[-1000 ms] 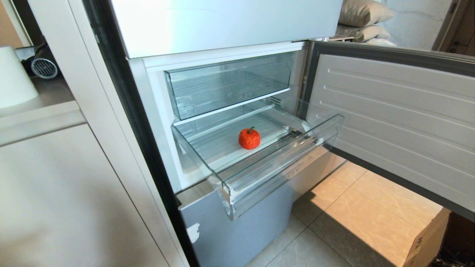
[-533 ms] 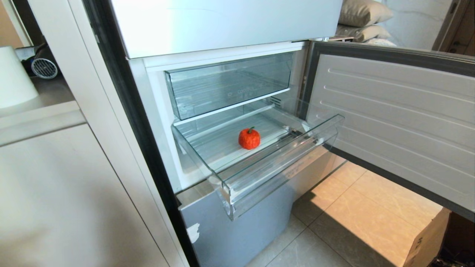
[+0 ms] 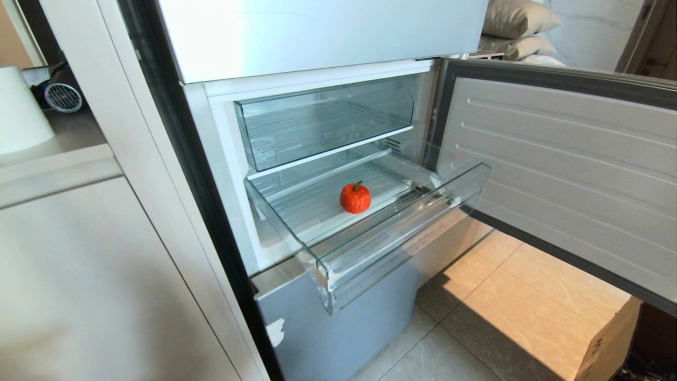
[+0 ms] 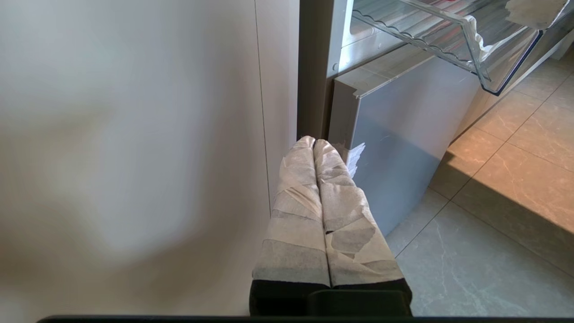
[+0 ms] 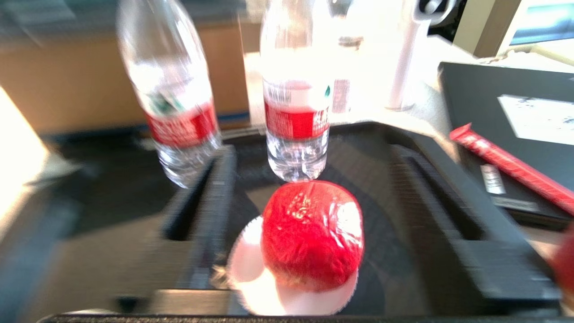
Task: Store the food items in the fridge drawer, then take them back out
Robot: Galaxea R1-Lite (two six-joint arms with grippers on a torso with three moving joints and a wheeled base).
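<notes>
A bumpy red-orange fruit with a green stem [image 3: 355, 197] lies on the ribbed floor of the pulled-out fridge drawer [image 3: 402, 235]. Neither arm shows in the head view. In the right wrist view, my right gripper [image 5: 314, 172] is open, its black fingers [image 5: 215, 193] standing on either side of a second round, shiny red fruit [image 5: 311, 233] without touching it. That fruit rests on a white disc [image 5: 251, 269] in a black tray. My left gripper [image 4: 313, 144] is shut and empty, parked low beside the fridge's bottom corner, below the drawer [image 4: 489, 58].
An upper clear drawer [image 3: 328, 121] sits pushed in above. The fridge door [image 3: 571, 174] hangs open to the right over tiled floor, with a cardboard box [image 3: 608, 344] beneath. Two water bottles [image 5: 296, 116] [image 5: 175, 103] stand just behind the shiny fruit; a red packet [image 5: 511, 166] lies beside.
</notes>
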